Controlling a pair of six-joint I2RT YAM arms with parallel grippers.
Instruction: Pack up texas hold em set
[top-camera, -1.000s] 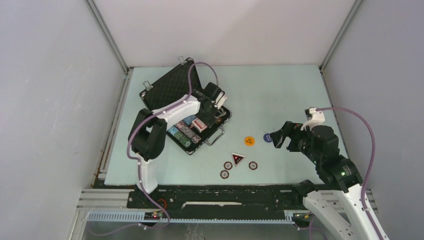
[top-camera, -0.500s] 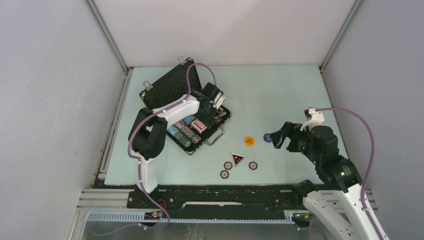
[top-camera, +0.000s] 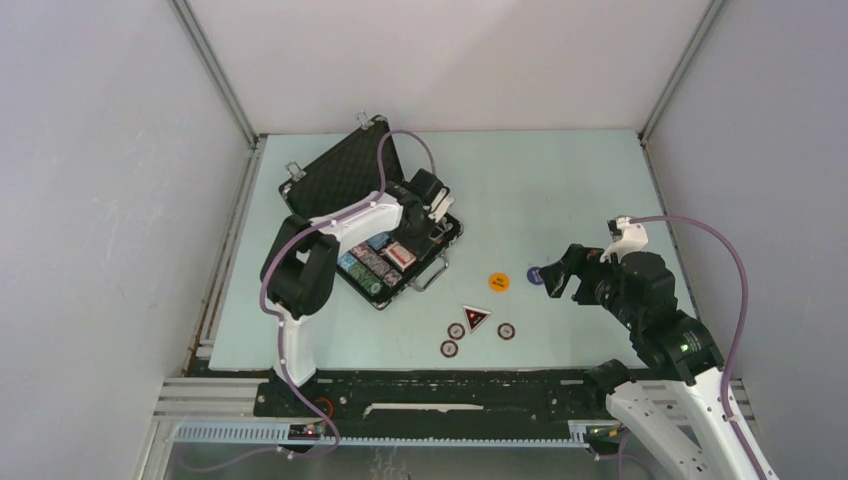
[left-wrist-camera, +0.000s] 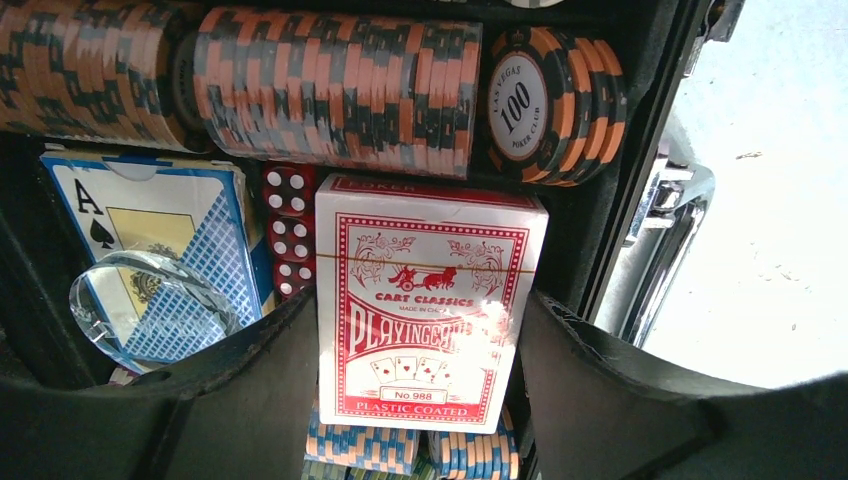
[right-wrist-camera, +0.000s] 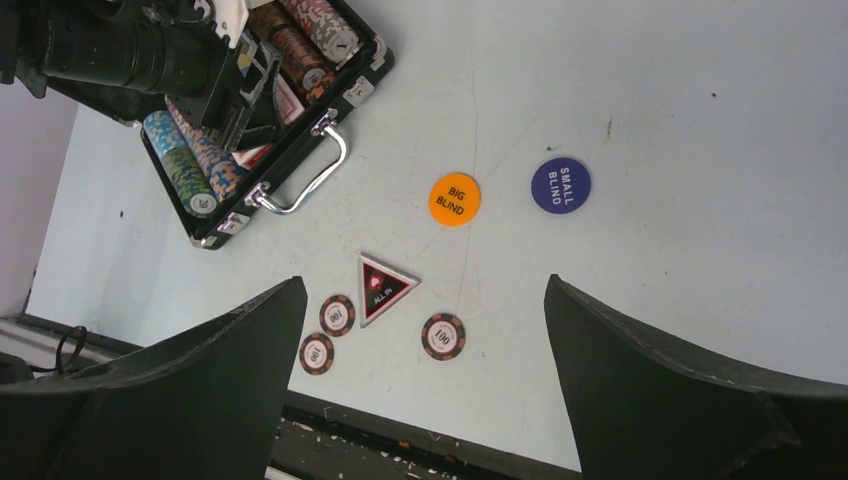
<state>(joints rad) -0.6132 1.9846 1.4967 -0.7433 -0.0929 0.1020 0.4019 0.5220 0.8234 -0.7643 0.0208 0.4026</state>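
Upper left of centre in the overhead view, the case (top-camera: 340, 175) lies open with its lid tipped back. The left gripper (left-wrist-camera: 418, 305) is down inside it. Its fingers sit flush against both long edges of the red deck (left-wrist-camera: 432, 260), so it looks pinched across the width at a medium spread. The deck rests just below the chip rows (left-wrist-camera: 330, 85), beside the dice (left-wrist-camera: 285, 230) and the blue deck (left-wrist-camera: 150, 240).

My guess is that deck is light and stiff but glossy, so it could slip or twist. Gripping the long edges near the middle seems right.

The right gripper (top-camera: 555, 275) hangs wide open and empty over the table (top-camera: 560, 180), just right of the blue button (top-camera: 533, 276). The orange button (top-camera: 499, 282), marker (top-camera: 476, 318) and three loose chips (top-camera: 456, 330) are still out. Those are thin, hard and flat, so probably fiddly; an edge pinch or a slide would be my bet.

Compared with a second ago, the left wrist has dropped slightly toward the bottom of the frame and the red deck has shifted a touch lower right. Everything else hasn't budged.
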